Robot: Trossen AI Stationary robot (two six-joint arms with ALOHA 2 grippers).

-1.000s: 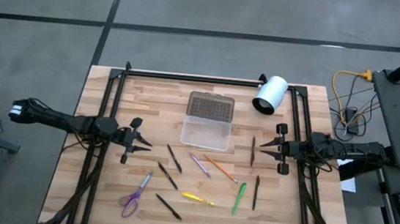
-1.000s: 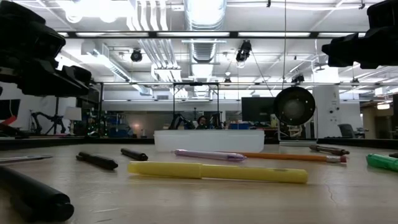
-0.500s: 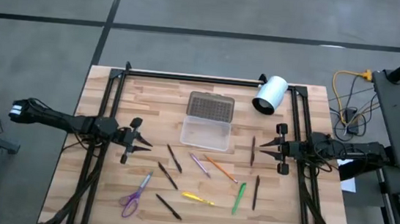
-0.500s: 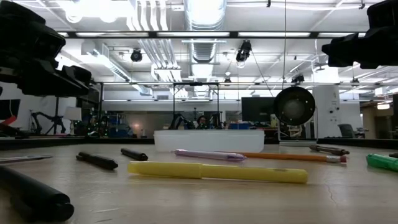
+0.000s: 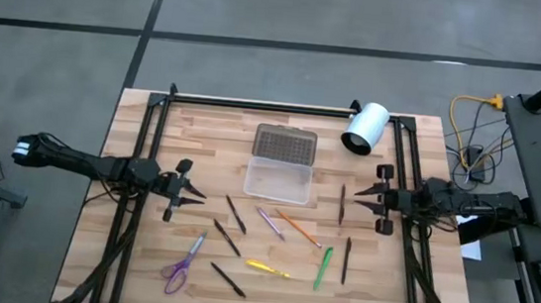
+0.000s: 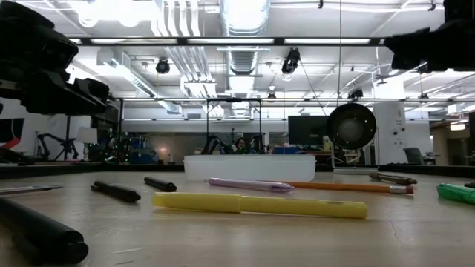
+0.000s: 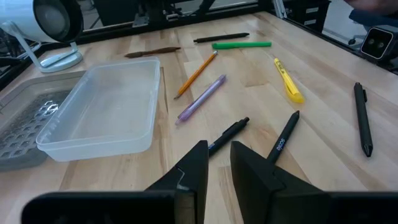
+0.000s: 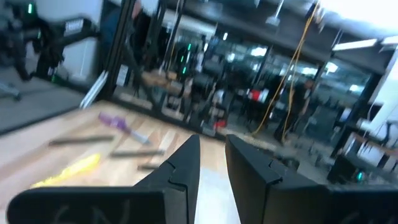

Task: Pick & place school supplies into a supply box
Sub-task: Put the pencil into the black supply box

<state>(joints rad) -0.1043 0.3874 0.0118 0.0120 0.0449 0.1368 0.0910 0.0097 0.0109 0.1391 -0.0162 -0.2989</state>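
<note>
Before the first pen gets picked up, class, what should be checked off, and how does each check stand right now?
1. Clear plastic supply box with grey dotted lid folded open: ok.
2. Box interior free of supplies: ok.
3. Left gripper holding nothing, fingers slightly apart: ok.
4. Right gripper holding nothing: ok.
5. Purple-handled scissors lying apart from the pens: ok.
6. Whether the brown pencil beside the right gripper can be gripped cleanly: cannot tell.

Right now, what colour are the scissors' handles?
Purple; the scissors lie near the table's front left, clearest in the high view.
</note>
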